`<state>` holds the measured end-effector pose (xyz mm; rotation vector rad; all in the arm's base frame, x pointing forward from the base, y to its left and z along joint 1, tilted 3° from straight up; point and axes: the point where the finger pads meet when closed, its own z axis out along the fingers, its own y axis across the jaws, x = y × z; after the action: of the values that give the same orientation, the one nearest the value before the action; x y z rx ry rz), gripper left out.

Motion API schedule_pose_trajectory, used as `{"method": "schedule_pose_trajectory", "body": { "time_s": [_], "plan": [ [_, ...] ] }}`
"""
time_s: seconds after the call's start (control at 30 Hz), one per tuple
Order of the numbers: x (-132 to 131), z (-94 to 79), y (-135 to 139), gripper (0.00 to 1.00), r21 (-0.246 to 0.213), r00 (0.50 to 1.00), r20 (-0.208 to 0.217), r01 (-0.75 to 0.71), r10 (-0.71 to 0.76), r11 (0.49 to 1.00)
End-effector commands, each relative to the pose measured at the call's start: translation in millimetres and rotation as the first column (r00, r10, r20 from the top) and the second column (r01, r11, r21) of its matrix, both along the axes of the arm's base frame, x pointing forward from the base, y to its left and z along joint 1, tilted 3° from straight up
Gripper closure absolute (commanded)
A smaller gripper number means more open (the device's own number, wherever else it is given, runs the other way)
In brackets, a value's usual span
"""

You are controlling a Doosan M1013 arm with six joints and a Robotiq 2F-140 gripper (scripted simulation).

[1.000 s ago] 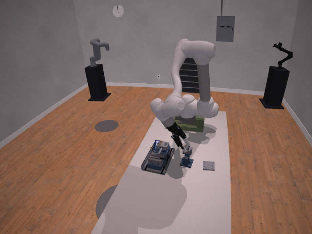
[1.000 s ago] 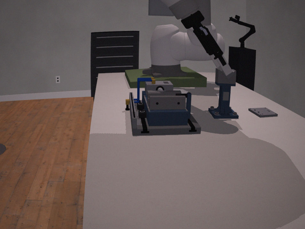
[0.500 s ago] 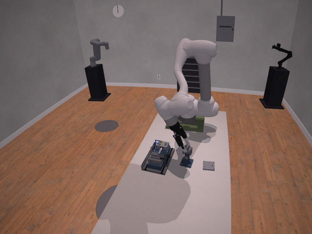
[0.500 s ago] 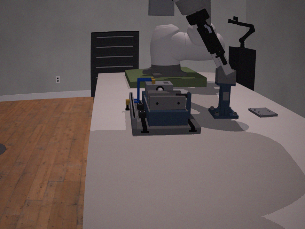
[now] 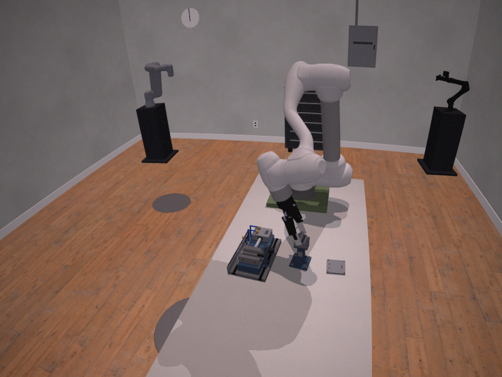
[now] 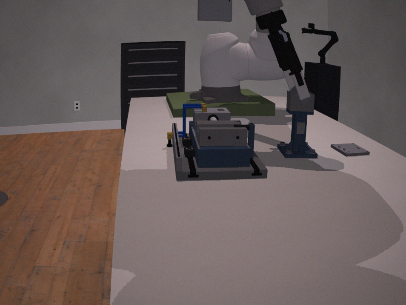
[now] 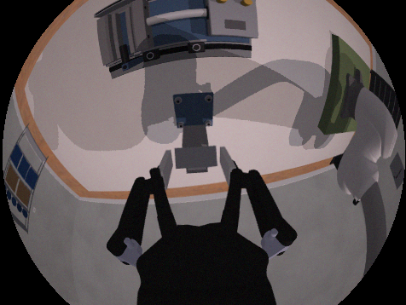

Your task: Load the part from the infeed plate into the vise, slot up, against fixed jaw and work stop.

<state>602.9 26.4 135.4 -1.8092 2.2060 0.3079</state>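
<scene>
— Where is the part (image 6: 301,89) now?

— In the V-block (image 6: 300,131), tilted in the notch on top. The infeed plate (image 6: 350,149) lies beside the V-block with nothing on it, and the vise (image 6: 218,144) stands on the V-block's other side, jaws apart.

— And the gripper (image 7: 196,160)?

— Over the V-block, about half open. Its fingers straddle the part with a sliver of gap on each side, so I judge nothing is clamped.

— How would it handle?

— It looks like a plain metal block: stiff, fairly heavy, smooth-faced, so likely to slip in a light pinch. Best taken across its two long flat sides near the middle, pads square, leaving the slot face free.
</scene>
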Motion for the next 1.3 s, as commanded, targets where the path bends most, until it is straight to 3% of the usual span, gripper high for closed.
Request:
{"method": "schedule_pose_trajectory", "body": {
  "time_s": [0.0, 0.2, 0.7, 0.77, 1.27],
  "plan": [
    [0.0, 0.2, 0.9, 0.49, -0.032, 1.0, -0.008, 0.0, -0.001, 0.999],
    [0.2, 0.5, 1.7, 0.49, -0.068, 1.0, -0.015, 0.0, -0.001, 0.998],
    [0.9, 1.3, 5.3, 0.49, -0.207, 0.999, -0.043, -0.003, -0.006, 0.978],
    [0.9, 1.3, 5.3, 0.49, -0.207, 0.999, -0.043, -0.003, -0.006, 0.978],
    [1.6, 1.5, 9.1, 0.49, -0.351, 0.997, -0.071, -0.01, -0.016, 0.936]
  ]
}}
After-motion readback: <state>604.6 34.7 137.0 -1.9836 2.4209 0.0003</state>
